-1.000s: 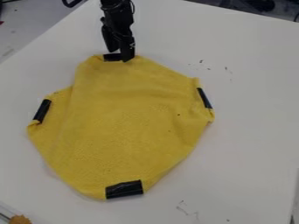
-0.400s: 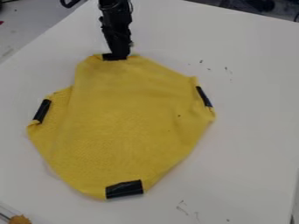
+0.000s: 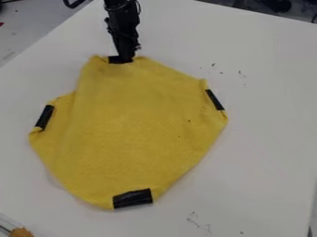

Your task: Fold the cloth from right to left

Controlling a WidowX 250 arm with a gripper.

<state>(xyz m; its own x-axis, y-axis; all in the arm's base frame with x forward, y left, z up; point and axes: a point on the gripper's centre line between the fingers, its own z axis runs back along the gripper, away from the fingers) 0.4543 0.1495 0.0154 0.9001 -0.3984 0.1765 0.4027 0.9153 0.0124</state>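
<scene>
Cloth (image 3: 139,125) shifted slightly toward view's top; tool (image 3: 125,59) pinched on its top edge.

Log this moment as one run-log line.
gripper: at top tape | cloth: spread on table, black tape on four sides | right tape: at right edge | fold: right side not over left

I see a white surface (image 3: 269,120) with small dark specks (image 3: 241,73) toward the far right and thin scribbled marks (image 3: 193,220) on the near side. An orange-brown thing (image 3: 21,232) sits at the near left corner.
</scene>
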